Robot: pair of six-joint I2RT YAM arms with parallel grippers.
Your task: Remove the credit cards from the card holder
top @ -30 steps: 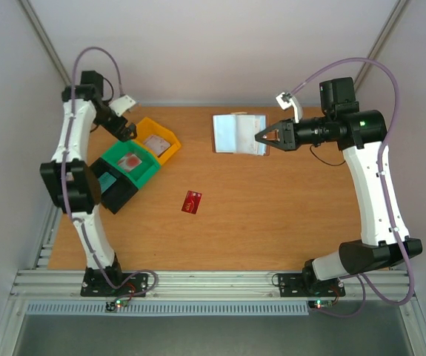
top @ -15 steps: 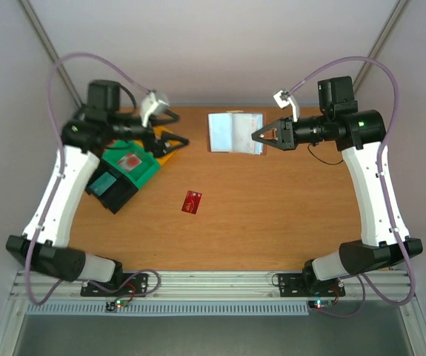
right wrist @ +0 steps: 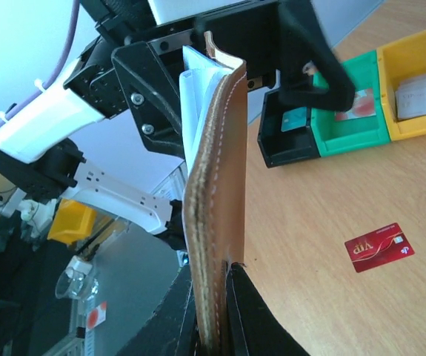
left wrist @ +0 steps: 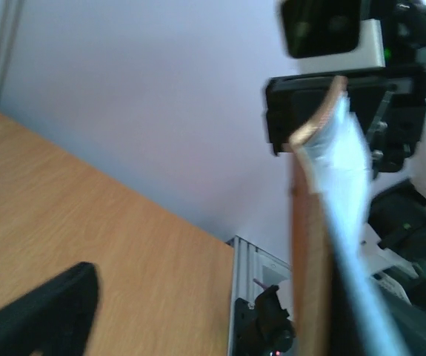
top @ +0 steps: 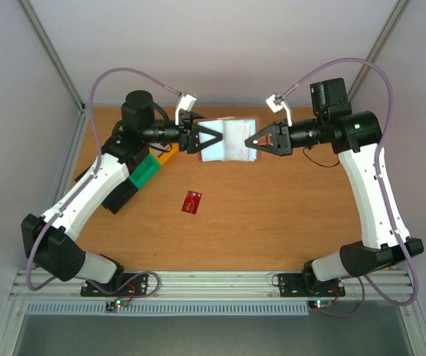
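**Card holder pinched by the right hand, with the left hand spread at its other edge**

The right hand [top: 250,142] pinches the right edge of the open card holder [top: 231,139], holding it off the tabletop [top: 272,215] near the far side with its pale lining up. The left hand [top: 217,139] has its fingers wide apart around the holder's left edge. One red credit card [top: 192,202] lies flat on the tabletop, right of the green bin [top: 144,170].

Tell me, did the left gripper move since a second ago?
Yes. The left gripper swung right, away from the green bin, and now sits open at the card holder's left edge.
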